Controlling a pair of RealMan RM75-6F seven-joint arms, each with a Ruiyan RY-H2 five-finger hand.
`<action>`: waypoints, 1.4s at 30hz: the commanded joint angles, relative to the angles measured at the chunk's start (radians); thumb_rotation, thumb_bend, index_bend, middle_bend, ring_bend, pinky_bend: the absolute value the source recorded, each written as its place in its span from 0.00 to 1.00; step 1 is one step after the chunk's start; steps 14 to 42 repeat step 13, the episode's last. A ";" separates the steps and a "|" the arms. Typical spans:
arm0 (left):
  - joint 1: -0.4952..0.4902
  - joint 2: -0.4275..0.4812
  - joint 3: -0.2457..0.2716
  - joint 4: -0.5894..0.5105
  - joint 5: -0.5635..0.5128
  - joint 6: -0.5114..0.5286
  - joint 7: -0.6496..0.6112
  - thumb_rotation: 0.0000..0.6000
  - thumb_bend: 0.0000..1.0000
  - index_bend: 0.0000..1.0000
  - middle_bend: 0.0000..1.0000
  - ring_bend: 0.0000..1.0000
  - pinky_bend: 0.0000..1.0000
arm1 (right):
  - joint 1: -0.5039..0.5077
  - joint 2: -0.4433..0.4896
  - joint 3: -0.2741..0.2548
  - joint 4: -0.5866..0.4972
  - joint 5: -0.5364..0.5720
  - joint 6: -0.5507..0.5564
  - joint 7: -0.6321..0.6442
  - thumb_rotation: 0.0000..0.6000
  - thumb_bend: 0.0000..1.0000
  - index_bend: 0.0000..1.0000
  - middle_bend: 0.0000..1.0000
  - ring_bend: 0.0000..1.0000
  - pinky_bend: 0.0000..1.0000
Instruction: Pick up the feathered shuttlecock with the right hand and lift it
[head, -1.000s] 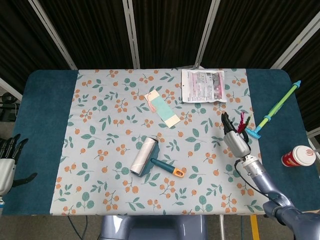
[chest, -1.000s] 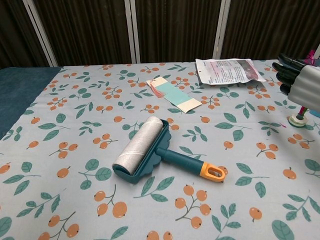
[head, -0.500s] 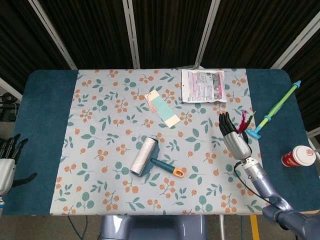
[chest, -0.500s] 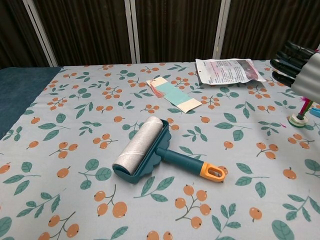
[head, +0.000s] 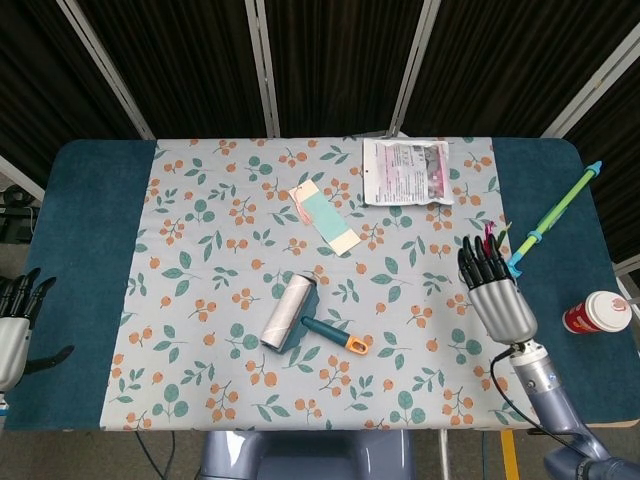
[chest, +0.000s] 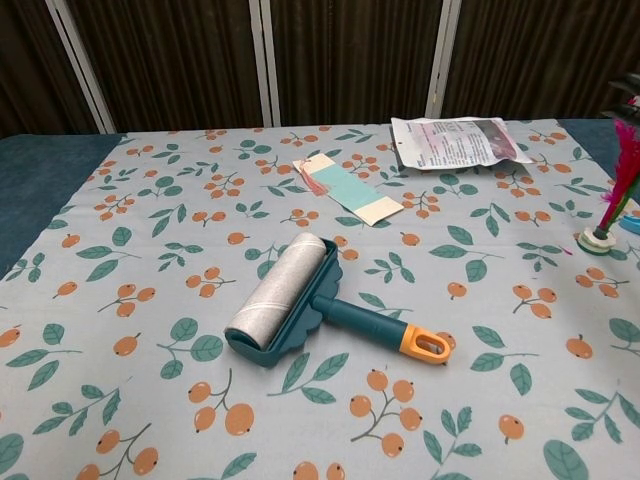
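Observation:
The feathered shuttlecock (chest: 603, 218) stands upright on its white base near the table's right side, pink and green feathers pointing up. In the head view only its pink and green feather tips (head: 489, 236) show, just beyond the fingertips of my right hand (head: 496, 292). That hand hovers with its back to the camera and fingers stretched straight toward the shuttlecock, holding nothing; the chest view shows only its fingertips. My left hand (head: 14, 322) hangs off the table's left edge, fingers spread and empty.
A teal lint roller (head: 291, 314) with an orange-tipped handle lies mid-table. Behind it are a teal card (head: 328, 218) and a printed packet (head: 405, 172). A green and blue stick (head: 555, 215) and a red paper cup (head: 598, 312) sit at the right edge.
My right hand has shifted right and back toward the near edge, almost leaving the chest view, where the whole shuttlecock now shows. The left hand has not moved.

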 joint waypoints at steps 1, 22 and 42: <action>0.000 0.000 0.000 0.000 0.000 0.001 -0.001 0.93 0.14 0.10 0.00 0.00 0.00 | -0.059 0.045 0.014 -0.098 0.039 0.056 0.200 1.00 0.19 0.11 0.02 0.00 0.00; 0.002 -0.001 0.000 0.002 0.000 0.002 -0.006 0.92 0.14 0.10 0.00 0.00 0.00 | -0.129 0.154 0.050 -0.254 0.180 -0.034 0.829 1.00 0.19 0.11 0.02 0.00 0.00; 0.002 -0.001 0.000 0.002 0.000 0.002 -0.006 0.92 0.14 0.10 0.00 0.00 0.00 | -0.129 0.154 0.050 -0.254 0.180 -0.034 0.829 1.00 0.19 0.11 0.02 0.00 0.00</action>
